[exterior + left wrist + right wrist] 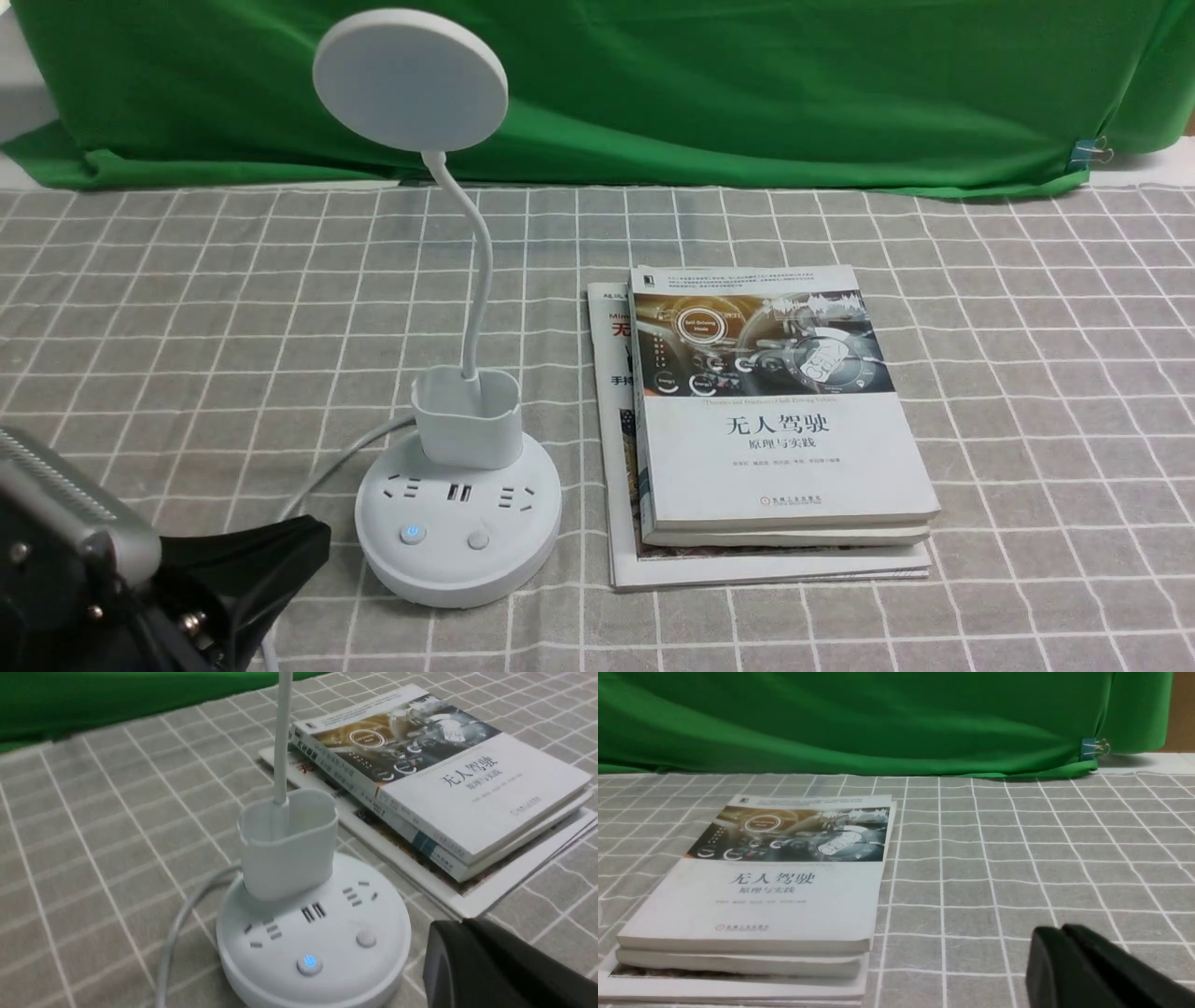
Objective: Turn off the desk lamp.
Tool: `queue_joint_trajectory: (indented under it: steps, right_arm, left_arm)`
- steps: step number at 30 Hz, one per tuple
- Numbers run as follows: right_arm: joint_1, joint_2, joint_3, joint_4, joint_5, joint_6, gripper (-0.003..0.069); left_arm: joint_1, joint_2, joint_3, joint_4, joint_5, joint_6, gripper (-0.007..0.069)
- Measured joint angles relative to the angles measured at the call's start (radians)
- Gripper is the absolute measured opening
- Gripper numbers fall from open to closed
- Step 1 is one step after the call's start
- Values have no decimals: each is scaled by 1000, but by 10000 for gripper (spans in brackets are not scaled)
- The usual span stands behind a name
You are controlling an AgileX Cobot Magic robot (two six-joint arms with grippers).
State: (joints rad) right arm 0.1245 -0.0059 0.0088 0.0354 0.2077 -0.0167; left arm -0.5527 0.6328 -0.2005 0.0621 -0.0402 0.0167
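The white desk lamp (459,509) stands on the checked cloth left of centre, with a round disc head (411,79), a bendy neck, a small cup holder and a round base with sockets. Its left button (412,534) glows blue; the right button (479,539) is plain. The lamp also shows in the left wrist view (313,933), with the blue-lit button (309,962). My left gripper (313,537) is shut and empty, just left of the base and apart from it; it also shows in its own wrist view (448,933). My right gripper (1052,935) is shut and empty above bare cloth, right of the books.
A stack of books (770,420) lies right of the lamp; it also shows in the right wrist view (770,882). The lamp's grey cable (327,471) runs off the base to the left, near my left gripper. A green cloth (653,84) hangs at the back.
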Motion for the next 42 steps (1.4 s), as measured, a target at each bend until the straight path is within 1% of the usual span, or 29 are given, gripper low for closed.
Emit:
queue_joint_trajectory:
  steps: [2, 4, 6, 7, 9, 11, 12, 13, 15, 17, 18, 19, 21, 23, 42]
  right_arm:
    - [0, 0, 0, 0, 0, 0, 36]
    - [0, 0, 0, 0, 0, 0, 36]
    - [0, 0, 0, 0, 0, 0, 36]
    - [0, 0, 0, 0, 0, 0, 36]
    - [0, 0, 0, 0, 0, 0, 36]
    - [0, 0, 0, 0, 0, 0, 36]
    - [0, 0, 0, 0, 0, 0, 36]
    - [0, 0, 0, 0, 0, 0, 36]
    - [0, 0, 0, 0, 0, 0, 36]
    - [0, 0, 0, 0, 0, 0, 36]
    - [0, 0, 0, 0, 0, 0, 36]
    - [0, 0, 0, 0, 0, 0, 36]
    - [0, 0, 0, 0, -2, 0, 36]
    - [0, 0, 0, 0, -1, 0, 36]
    - [0, 0, 0, 0, 0, 0, 36]
  left_arm:
    - [11, -15, 28, 0, -56, 40, 1]
    - [60, -69, 80, -27, -140, 89, 1]
    - [92, -117, 107, -37, -176, 99, 1]
    - [158, -193, 153, -48, -204, 107, 1]
    - [233, -278, 189, -50, -208, 111, 1]
    - [312, -357, 205, -57, -188, 111, 1]
    - [375, -418, 204, -70, -147, 110, 1]
    - [409, -451, 204, -76, -112, 106, 1]
    - [468, -521, 204, -92, -24, 102, 1]
    - [518, -591, 206, -103, 102, 98, 1]
    - [530, -614, 206, -107, 155, 95, 1]
    - [532, -616, 206, -107, 165, 95, 1]
    - [541, -630, 208, -117, 243, 95, 1]
    - [543, -631, 208, -120, 262, 95, 1]
    - [543, -634, 208, -124, 266, 95, 1]
